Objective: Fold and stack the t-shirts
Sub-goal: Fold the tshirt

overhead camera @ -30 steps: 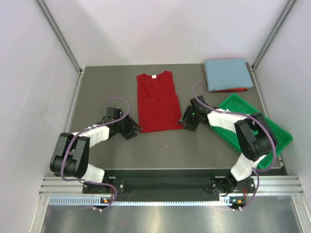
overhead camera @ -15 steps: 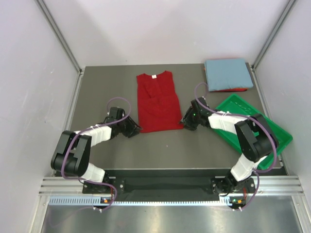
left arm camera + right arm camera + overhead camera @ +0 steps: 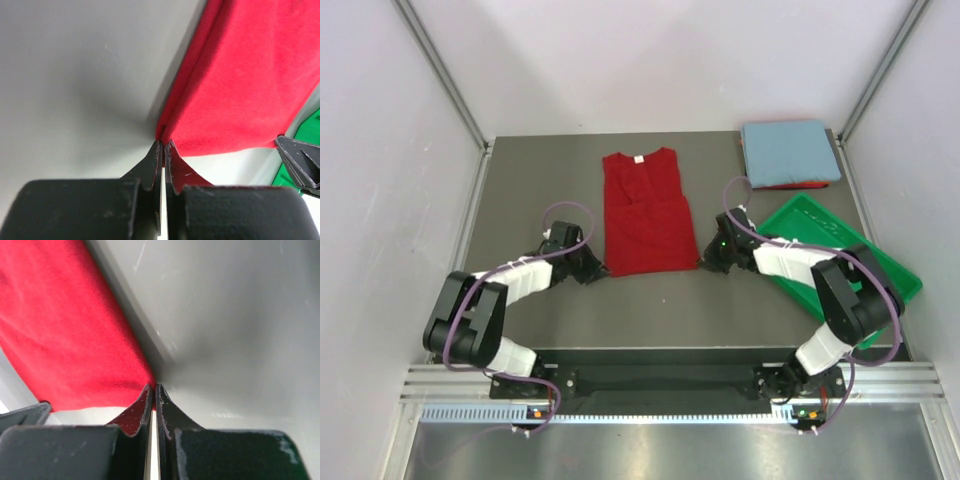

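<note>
Nearest, pinching with the left pincer [image 3: 162, 142], jaws pressed together on the near left hem corner of the plain dark red cloth t-shirt [image 3: 645, 215]. Likewise with the right pincer [image 3: 152, 386] on the near right corner. Spread flat on the grey bench [image 3: 535, 190] between both arms, equally near each, long axis running away toward the collar. Probably ready for carrying the hem far-ward. Beyond, far right, a folded light blue cloth t-shirt [image 3: 790, 152] atop another red t-shirt [image 3: 782, 186].
</note>
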Controlling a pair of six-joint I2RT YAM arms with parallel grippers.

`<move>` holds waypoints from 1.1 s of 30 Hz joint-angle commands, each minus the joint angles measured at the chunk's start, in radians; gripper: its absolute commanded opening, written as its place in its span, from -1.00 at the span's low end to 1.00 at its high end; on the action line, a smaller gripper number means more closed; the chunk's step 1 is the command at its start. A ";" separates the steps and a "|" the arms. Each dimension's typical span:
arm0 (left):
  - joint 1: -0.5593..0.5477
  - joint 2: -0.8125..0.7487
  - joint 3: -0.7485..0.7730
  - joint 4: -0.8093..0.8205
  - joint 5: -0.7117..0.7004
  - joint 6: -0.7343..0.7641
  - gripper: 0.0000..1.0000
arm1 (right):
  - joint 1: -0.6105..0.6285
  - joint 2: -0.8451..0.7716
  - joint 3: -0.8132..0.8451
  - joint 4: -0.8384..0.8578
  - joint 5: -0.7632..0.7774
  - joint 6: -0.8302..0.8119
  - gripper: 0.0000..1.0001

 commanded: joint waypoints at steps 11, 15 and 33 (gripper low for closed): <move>-0.176 -0.416 0.026 -0.343 -0.202 0.055 -1.00 | 0.078 -0.341 -0.114 -0.164 0.106 -0.131 -1.00; -0.259 -0.489 0.012 -0.395 -0.219 0.008 -1.00 | 0.127 -0.448 -0.108 -0.261 0.154 -0.141 -1.00; -0.307 -0.346 0.265 -0.491 -0.334 0.103 -1.00 | 0.106 -0.392 0.189 -0.359 0.176 -0.340 -1.00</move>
